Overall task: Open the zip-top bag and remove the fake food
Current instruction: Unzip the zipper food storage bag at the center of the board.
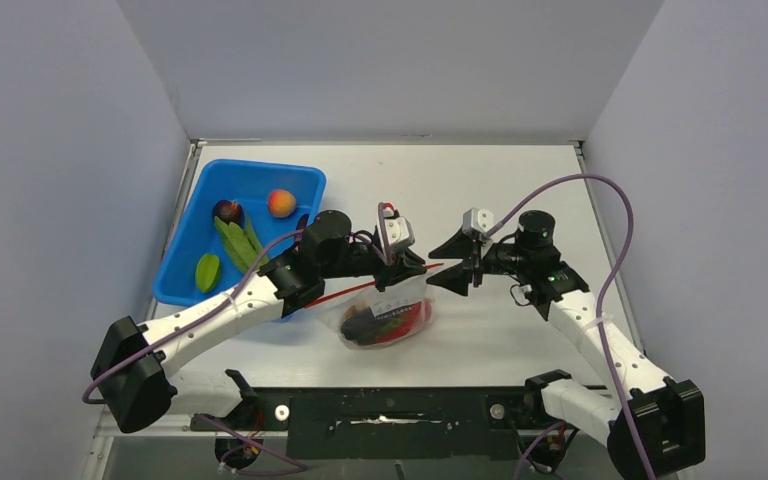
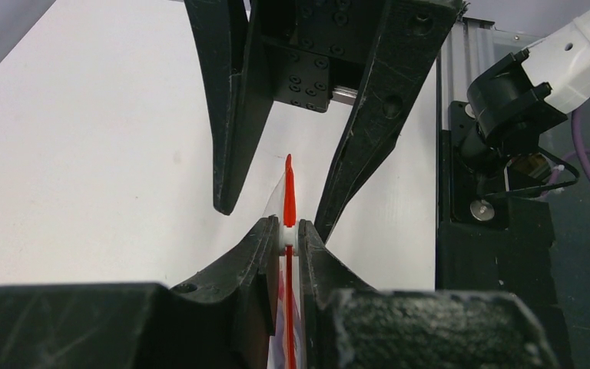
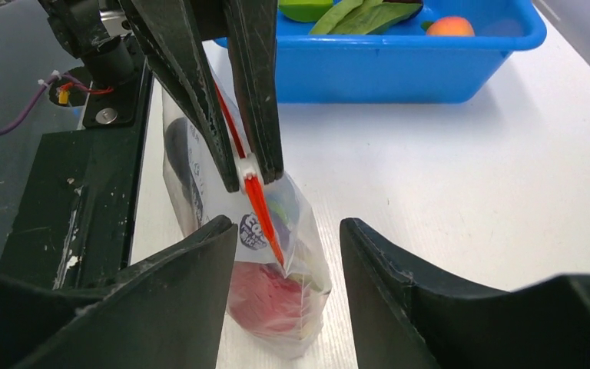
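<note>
1. The table (image 1: 520,330) carries the whole job. A blue bin (image 1: 305,190) sits at ten o'clock from the bag, well clear of the work.
2. The zip-top bag (image 1: 385,318) is at mid-table. Its belly looks to rest on the surface, and its mouth edge is lifted toward two o'clock.
3. The fake food (image 3: 265,296) is bunched in the bottom of the bag, a red piece the plainest. None of it is out yet.
4. The left claw (image 3: 250,173) is pressed together, pinching the white slider (image 2: 290,234) on the orange-red zipper strip (image 3: 265,219).
5. The right claw (image 2: 276,211) is at three o'clock of the left one. It is spread, with one jaw on either side of the strip's free end, and it touches nothing.
6. To my eye the step in hand is getting a second hold on the strip.
   - Only a short tail shows past the slider, so the right claw should close squarely on that tail, just beside the slider.
   - The two claws should then draw apart along the strip's own line, not upward.
   - The film looks slippery, so a skewed bite could slide off or twist the mouth.
</note>
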Available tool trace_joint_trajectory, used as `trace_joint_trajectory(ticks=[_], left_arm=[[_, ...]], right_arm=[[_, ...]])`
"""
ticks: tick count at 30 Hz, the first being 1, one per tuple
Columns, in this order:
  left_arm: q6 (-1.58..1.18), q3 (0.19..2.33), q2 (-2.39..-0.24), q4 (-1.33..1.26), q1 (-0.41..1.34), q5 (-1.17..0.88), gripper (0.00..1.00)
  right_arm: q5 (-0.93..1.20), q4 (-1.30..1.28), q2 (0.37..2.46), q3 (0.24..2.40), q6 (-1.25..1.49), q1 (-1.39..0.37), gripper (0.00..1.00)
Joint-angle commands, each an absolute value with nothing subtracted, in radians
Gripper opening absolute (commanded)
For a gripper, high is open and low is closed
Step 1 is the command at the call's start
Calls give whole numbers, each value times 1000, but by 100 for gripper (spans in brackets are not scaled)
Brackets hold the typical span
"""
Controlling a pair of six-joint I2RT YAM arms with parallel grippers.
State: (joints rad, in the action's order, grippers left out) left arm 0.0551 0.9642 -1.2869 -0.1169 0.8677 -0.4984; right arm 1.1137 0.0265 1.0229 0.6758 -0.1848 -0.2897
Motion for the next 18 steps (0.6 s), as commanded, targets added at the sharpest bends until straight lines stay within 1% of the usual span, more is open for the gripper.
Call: trace_joint_trajectory(ticks=[1,3,5,8,9,11,12,13,14,16,18], left_arm=[[46,977,-1264,-168,867,-518,0],[46,977,-1264,-164,867,-517,0],[46,976,-1261,-162,867,-513,0],[46,974,-1257,-154,867,-507,0],[48,974,-1256,-147,867,-504,0],[60,976,-1256,-128,868,-484,0],[62,975,-1257,-125,867,-474,5],[63,974,-1260,-124,867,-473,13],[67,976,-1264,-122,867,-472,18],[70,988,-1273,-118,867,-472,23],[67,996,-1281,-121,867,-472,24]], right_arm=[[1149,17,1046,748,-253,-301,51],[1154,16,1058,763,-255,-303,45],[1160,8,1068,770,-260,-304,36],[1164,-6,1074,770,-267,-305,18],[1165,-7,1075,770,-267,-306,10],[1169,0,1073,768,-259,-305,3],[1168,11,1075,766,-245,-306,0],[1166,28,1078,763,-229,-305,0],[1167,40,1081,760,-213,-305,0],[1167,62,1088,756,-188,-306,0],[1167,84,1088,749,-169,-306,0]])
